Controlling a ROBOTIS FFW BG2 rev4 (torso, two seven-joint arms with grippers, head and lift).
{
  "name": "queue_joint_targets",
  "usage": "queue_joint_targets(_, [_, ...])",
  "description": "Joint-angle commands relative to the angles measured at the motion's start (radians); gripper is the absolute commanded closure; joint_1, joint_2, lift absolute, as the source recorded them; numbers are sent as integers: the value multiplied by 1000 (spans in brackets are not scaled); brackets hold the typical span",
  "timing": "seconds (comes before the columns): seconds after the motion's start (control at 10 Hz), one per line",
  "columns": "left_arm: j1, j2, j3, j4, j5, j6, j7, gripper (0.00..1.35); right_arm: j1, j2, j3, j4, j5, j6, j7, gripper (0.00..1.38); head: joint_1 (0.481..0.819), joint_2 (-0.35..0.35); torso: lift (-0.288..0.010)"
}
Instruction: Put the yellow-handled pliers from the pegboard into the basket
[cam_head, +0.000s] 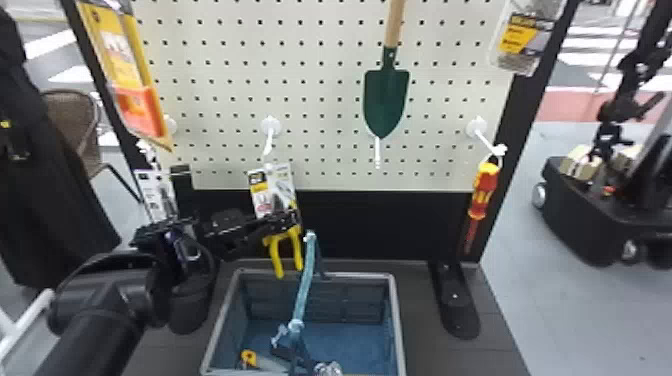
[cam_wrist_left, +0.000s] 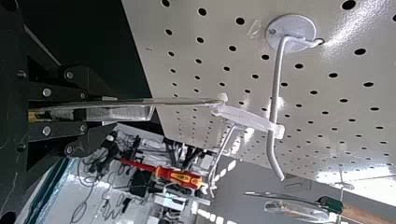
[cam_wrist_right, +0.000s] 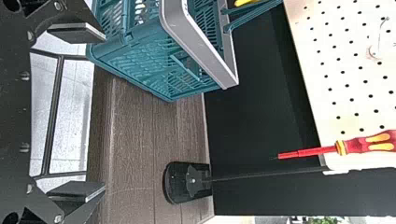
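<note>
Yellow-handled pliers pinched by left tool, near basket holding a yellow item; right tool spread.

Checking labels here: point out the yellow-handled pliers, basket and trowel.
Yellow-handled pliers (cam_head: 274, 256): head view, on one handle.
Basket (cam_wrist_right: 201, 47): right wrist view, on the gray rim.
Trowel (cam_head: 385, 102): head view, on the green blade.

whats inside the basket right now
The basket holds a yellow-ended item and something shiny. Its raised blue handle hides whatever lies directly behind it.
</note>
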Motion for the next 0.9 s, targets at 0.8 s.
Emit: queue_joint_targets(0.8, [71, -2, 39, -199, -67, 53, 6, 1208, 0, 1, 0, 0, -5, 0, 0, 174, 549, 0, -100])
